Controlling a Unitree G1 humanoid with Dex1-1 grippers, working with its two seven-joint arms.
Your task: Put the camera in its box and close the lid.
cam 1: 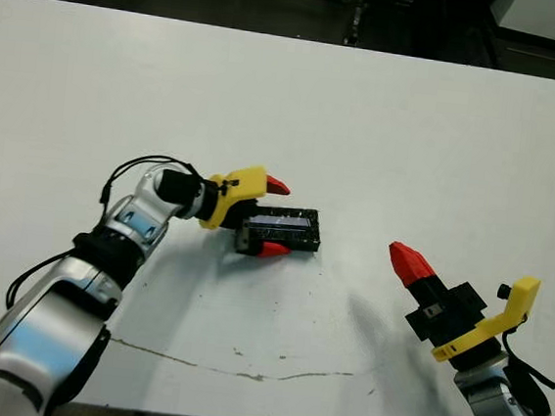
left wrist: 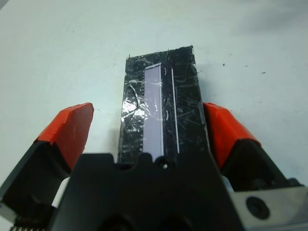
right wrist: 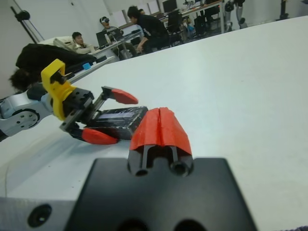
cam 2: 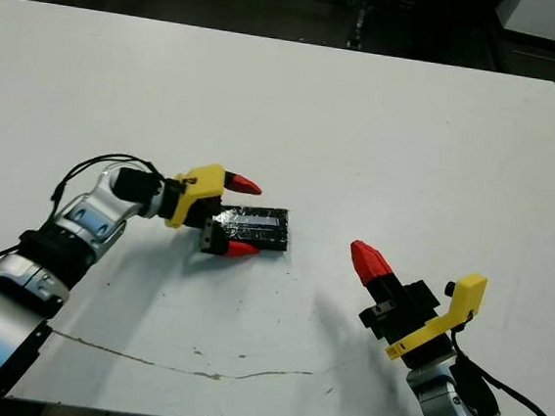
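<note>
The closed box lies flat on the white table [cam 1: 383, 130], black, glossy and crinkly, with a pale strip along it. My left gripper [cam 1: 276, 218] is open and straddles the box's end. In the left wrist view one red finger [left wrist: 226, 130] sits against the box [left wrist: 161, 103] and the other finger [left wrist: 70, 125] stands off from it. The camera is hidden. My right gripper [cam 1: 405, 260] is shut on nothing and hovers to the right of the box, nearer the front edge. The right wrist view shows its joined fingertips [right wrist: 166, 127] pointing toward the box [right wrist: 118, 120].
A thin dark scuff line [cam 1: 242, 370] runs across the table near its front edge. Beyond the far edge, the right wrist view shows people [right wrist: 144, 24] seated at desks.
</note>
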